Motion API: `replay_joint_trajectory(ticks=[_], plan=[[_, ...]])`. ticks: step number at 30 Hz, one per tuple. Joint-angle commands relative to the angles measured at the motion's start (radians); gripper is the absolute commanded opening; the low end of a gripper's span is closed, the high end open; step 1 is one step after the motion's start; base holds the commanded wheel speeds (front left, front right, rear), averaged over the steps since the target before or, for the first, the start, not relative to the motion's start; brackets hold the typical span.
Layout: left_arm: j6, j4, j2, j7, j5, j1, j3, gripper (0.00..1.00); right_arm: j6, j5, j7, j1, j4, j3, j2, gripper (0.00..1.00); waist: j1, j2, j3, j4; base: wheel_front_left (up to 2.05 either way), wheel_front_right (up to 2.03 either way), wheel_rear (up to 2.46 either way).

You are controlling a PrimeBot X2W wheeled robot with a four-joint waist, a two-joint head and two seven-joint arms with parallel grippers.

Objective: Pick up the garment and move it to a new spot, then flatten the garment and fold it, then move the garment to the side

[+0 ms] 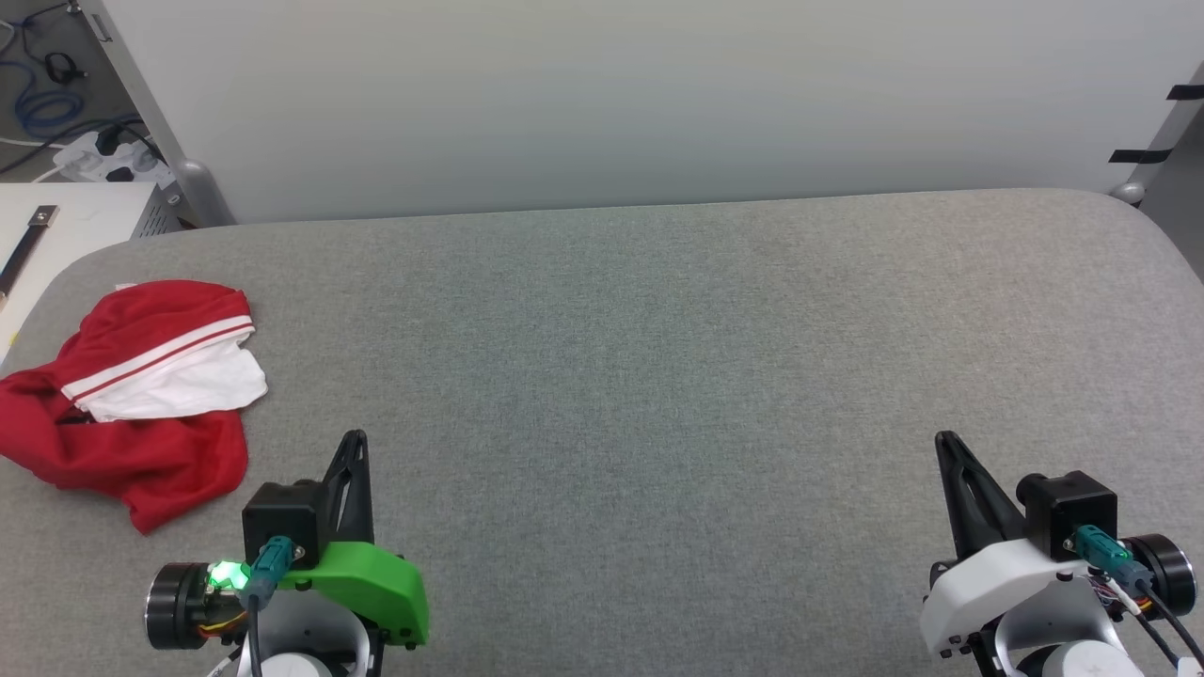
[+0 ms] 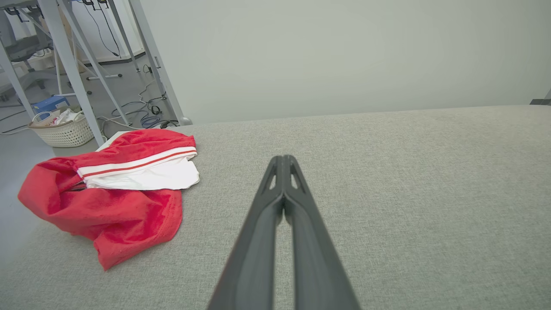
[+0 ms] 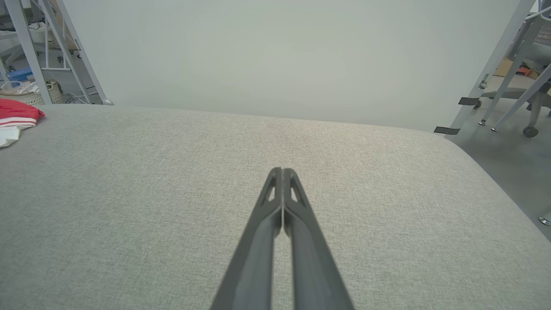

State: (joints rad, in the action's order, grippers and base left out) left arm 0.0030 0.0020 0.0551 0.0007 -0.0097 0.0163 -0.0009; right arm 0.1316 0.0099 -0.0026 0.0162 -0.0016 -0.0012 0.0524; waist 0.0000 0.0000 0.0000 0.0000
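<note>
- Head view: crumpled red garment (image 1: pixel 141 404) of thin soft fabric, with a white sleeve and red-and-white striped trim folded on top, heaped at the left end of the grey cloth-covered table (image 1: pixel 658 329), close to its edge.
- Same view: left gripper (image 1: pixel 355 440), long dark fingers on a green housing, near the heap's near-right corner but not touching it. Right gripper (image 1: pixel 944 440), dark fingers on a white housing, well apart at the table's other end.
- Left wrist view: fingers pressed together at the tips, holding nothing. Garment off to the left of the finger line, reaching to or perhaps past the table edge. White woven basket (image 2: pixel 64 131) on the floor beyond.
- Right wrist view: fingers likewise shut tip to tip and empty, aimed over bare grey cloth. A red-and-white corner of the garment at the far left.
- Step in hand, by the look of it: the first pick-up, not yet begun.
- To do it well: spread the left fingers first, swing left over the heap, and come down on a thick red ridge rather than the flat white sleeve. Pinch deep enough to catch several layers, then lift slowly before carrying toward the open middle.
- Likely risk: thin fabric slipping free or trailing off the edge.
</note>
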Motion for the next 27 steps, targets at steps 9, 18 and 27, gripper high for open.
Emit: replay_joint_trajectory(ticks=[9, 18, 27], plan=[[-0.003, -0.002, -0.005, -0.001, 0.010, -0.016, 0.001, 0.00, -0.001, -0.010, 0.003, -0.016, 0.002, 0.001, -0.002, 0.00, 0.0000, 0.0000, 0.000, 0.000, 0.00, 0.00, 0.00], [-0.003, -0.002, -0.005, -0.001, 0.010, -0.016, 0.001, 0.00, -0.001, -0.010, 0.003, -0.016, 0.002, 0.001, -0.002, 0.00, 0.0000, 0.0000, 0.000, 0.000, 0.00, 0.00, 0.00], [-0.003, -0.002, -0.005, -0.001, 0.010, -0.016, 0.001, 0.00, -0.001, -0.010, 0.003, -0.016, 0.002, 0.001, -0.002, 0.00, 0.0000, 0.0000, 0.000, 0.000, 0.00, 0.00, 0.00]])
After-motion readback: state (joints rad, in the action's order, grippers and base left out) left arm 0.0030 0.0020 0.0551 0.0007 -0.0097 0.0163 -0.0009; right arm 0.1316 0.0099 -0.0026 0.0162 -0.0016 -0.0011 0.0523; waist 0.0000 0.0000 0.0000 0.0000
